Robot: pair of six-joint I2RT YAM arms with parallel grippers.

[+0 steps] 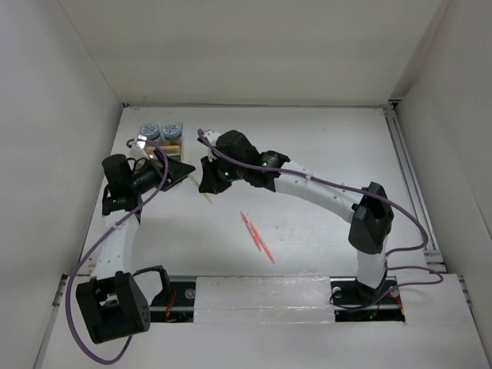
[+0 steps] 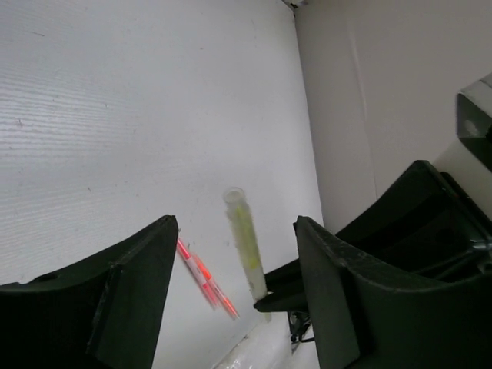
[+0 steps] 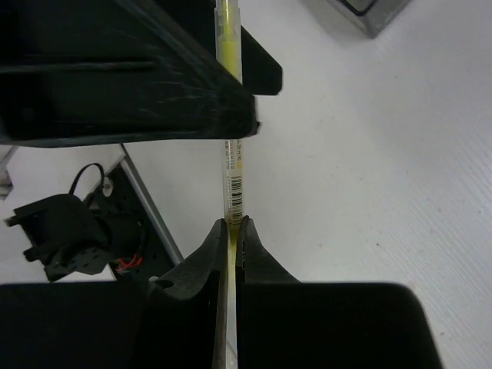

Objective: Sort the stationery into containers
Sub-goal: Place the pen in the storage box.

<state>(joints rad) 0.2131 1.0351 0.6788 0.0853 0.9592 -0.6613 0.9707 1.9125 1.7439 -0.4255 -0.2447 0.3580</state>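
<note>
My right gripper [image 3: 231, 224] is shut on the lower end of a pale yellow pen [image 3: 232, 165] and holds it above the table. My left gripper [image 2: 236, 227] is open, with one finger on each side of that pen [image 2: 246, 246] and neither touching it. In the top view both grippers, left [image 1: 183, 171] and right [image 1: 209, 184], meet just in front of the grey organiser [image 1: 167, 148]. Two blue-and-white cylinders [image 1: 160, 131] stand at the organiser's far side. An orange pen and a pink-red pen [image 1: 257, 234] lie side by side on the table.
White walls close in the table on the left, the back and the right. A metal rail [image 1: 261, 296] with cables runs along the near edge between the arm bases. The right arm [image 1: 323, 192] stretches across the middle of the table.
</note>
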